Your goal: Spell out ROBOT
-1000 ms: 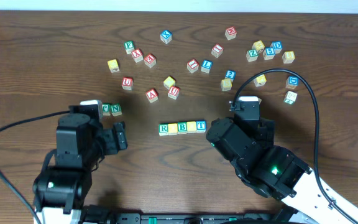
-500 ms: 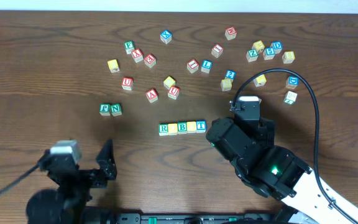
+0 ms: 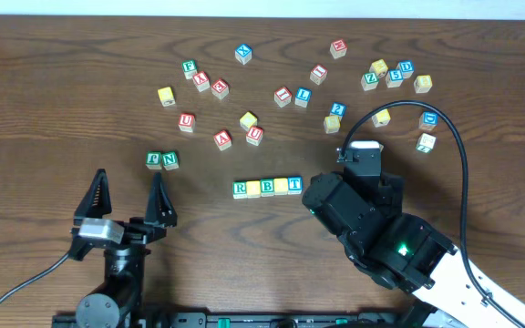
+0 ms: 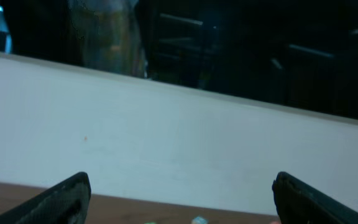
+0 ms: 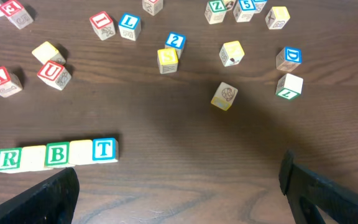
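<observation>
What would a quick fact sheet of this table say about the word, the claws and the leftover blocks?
Word row: R block, yellow block, B block, second yellow block, T block, side by side
Yellow tops: no letter readable
Left claw: open, empty
Right claw: open, empty
Leftovers: green-lettered block beside N block, left of the row; more blocks scattered beyond

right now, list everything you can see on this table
row of wooden letter blocks: 5, green R, yellow, green B, yellow, blue T, table centre
pair of green-lettered wooden blocks: 2, green, left of the row
loose wooden letter blocks: about two dozen, red, blue, green, yellow, scattered on the far side
dark wooden table: 1, brown, under everything
black cable: 1, black, arching at right
left gripper: 1, black, open, near edge, left
right gripper: 1, black, open, right of the row
</observation>
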Controlling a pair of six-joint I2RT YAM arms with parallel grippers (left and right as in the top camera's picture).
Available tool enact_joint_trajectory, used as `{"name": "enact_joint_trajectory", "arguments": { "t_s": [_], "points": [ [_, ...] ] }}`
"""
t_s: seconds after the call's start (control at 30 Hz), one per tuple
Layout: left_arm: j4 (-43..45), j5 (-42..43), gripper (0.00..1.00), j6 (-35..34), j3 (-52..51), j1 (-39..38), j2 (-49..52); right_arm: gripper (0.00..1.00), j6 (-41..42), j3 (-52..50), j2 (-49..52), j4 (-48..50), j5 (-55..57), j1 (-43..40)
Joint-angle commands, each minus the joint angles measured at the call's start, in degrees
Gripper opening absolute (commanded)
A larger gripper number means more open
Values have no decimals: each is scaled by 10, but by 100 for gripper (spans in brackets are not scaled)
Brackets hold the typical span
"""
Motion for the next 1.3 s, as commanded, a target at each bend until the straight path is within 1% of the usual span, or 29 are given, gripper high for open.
{"name": "enact_joint_trajectory", "arguments": {
  "t_s": [0.0,0.07,0.1,0.33,1.27],
  "points": [
    [-16,-7,92,6,-33,21,-5,99,1,0,-4,-1,14,-4],
    [-43,-7,92,6,-33,27,-5,99,1,0,-4,-1,14,-4],
    [-95,-7,92,6,-33,30,-5,99,1,0,-4,-1,14,-4],
    [-285,-2,92,6,-32,30,-5,99,1,0,-4,-1,14,-4],
    [-280,4,92,5,-32,30,-3,99,1,0,-4,-1,14,-4]
  ]
}}
